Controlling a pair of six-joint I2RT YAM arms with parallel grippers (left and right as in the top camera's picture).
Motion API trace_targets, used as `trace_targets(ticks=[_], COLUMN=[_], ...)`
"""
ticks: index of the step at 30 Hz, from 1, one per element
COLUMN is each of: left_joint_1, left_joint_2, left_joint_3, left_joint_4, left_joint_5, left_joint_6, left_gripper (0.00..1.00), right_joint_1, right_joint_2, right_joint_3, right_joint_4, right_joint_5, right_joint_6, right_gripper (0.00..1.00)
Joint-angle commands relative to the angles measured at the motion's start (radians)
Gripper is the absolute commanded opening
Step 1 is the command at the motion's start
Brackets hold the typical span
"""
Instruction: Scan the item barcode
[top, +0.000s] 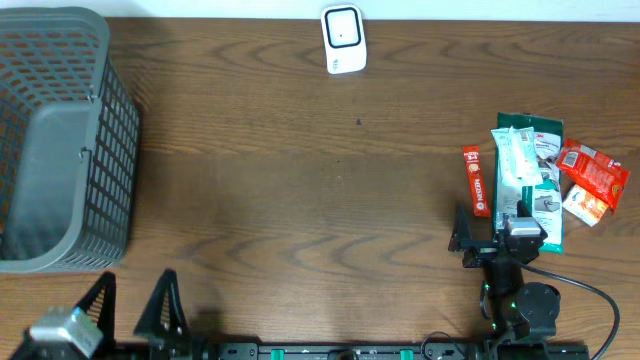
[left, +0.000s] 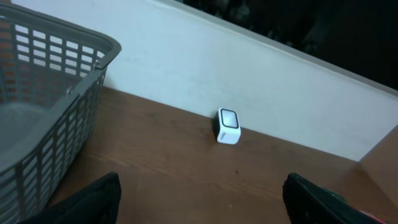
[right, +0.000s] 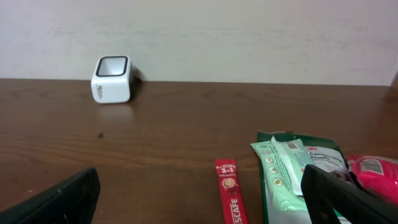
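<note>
A white barcode scanner (top: 343, 39) stands at the table's far edge, also in the left wrist view (left: 228, 126) and the right wrist view (right: 112, 79). The items lie at the right: a red Nescafe stick (top: 477, 180) (right: 231, 191), a pale green wipes pack (top: 520, 170) (right: 283, 174) on a dark green glove pack (top: 548, 135), and red snack packets (top: 592, 172). My right gripper (top: 500, 228) (right: 205, 205) hovers open just before them, the stick between its fingers' lines. My left gripper (top: 130, 305) (left: 202, 205) is open and empty at the near left.
A large grey mesh basket (top: 60, 140) (left: 50, 124) fills the left side of the table, just ahead of my left gripper. A white wall backs the table behind the scanner. Bare brown wood lies between the basket and the items.
</note>
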Motion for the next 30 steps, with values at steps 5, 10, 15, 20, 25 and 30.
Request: trace_targets(ticks=[5, 10, 15, 20, 25, 30], left_joint_1=[0.005, 0.005, 0.005, 0.005, 0.005, 0.005], left_joint_2=[-0.154, -0.205, -0.205, -0.204, -0.205, -0.205], left_joint_3=[-0.145, -0.255, -0.373, -0.574, -0.824, -1.003], left_joint_4=[0.027, 0.182, 0.425, 0.886, 1.309, 1.469], left_joint_5=[-0.021, -0.079, -0.095, -0.093, -0.093, -0.095], left_joint_6=[0.006, 0.007, 0.01, 0.01, 0.01, 0.01], left_gripper=[0.84, 0.84, 0.84, 0.84, 0.84, 0.84], right_joint_1=[0.021, 0.021, 0.021, 0.021, 0.021, 0.021], right_joint_2=[-0.006, -0.006, -0.006, -0.006, -0.006, -0.006], right_joint_3=[-0.002, -0.002, -0.002, -0.002, -0.002, -0.002], right_joint_4=[-0.004, -0.004, -0.004, -0.004, -0.004, -0.004], right_joint_5=[-0.011, -0.011, -0.011, -0.011, -0.011, -0.011], right_joint_6=[-0.01, -0.01, -0.01, -0.01, -0.01, -0.01], right_gripper=[0.99, 0.99, 0.99, 0.99, 0.99, 0.99])
